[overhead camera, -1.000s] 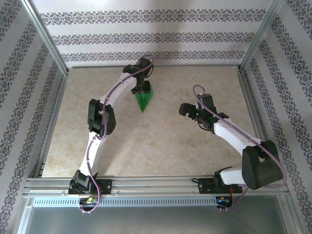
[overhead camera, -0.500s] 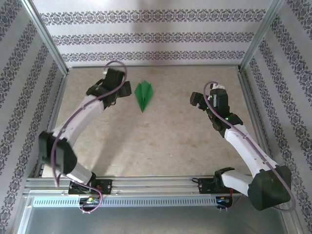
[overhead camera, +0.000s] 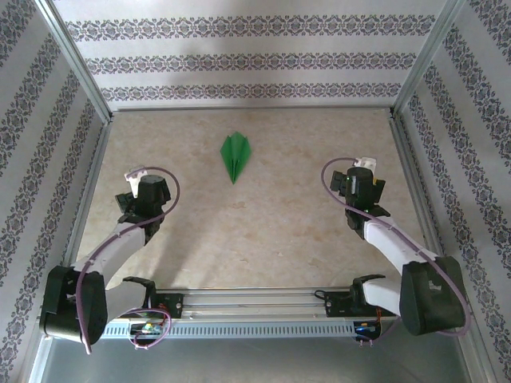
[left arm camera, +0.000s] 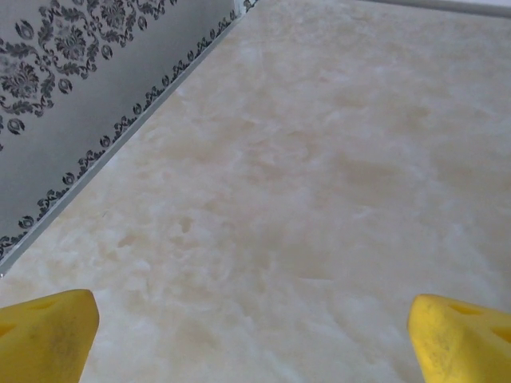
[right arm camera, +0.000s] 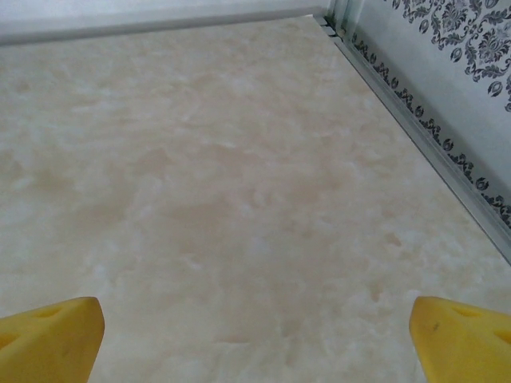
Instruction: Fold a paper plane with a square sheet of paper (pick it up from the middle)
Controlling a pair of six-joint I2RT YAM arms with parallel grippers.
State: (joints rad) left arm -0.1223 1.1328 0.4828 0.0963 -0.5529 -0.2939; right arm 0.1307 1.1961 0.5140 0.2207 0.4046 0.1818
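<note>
Green plane (overhead camera: pixel 235 155) lies folded at table's (overhead camera: pixel 263 231) 12 o'clock, nose toward 6. L gripper (left arm camera: pixel 254 335) at 9 & R gripper (right arm camera: pixel 255 335) at 3: jaws apart, empty. Park arms w/o brushing plane.

This looks like a robot test cell in a lab, not a lived-in room. A marble-patterned desk (overhead camera: pixel 263 231) is boxed in by aluminium frame posts (overhead camera: pixel 76 60), with panels of ornamental striped wallpaper (overhead camera: pixel 239 60) for walls. A cabled left arm (overhead camera: pixel 120 239) and right arm (overhead camera: pixel 391 239) are bolted to a metal rail (overhead camera: pixel 255 297) at the near edge.
</note>
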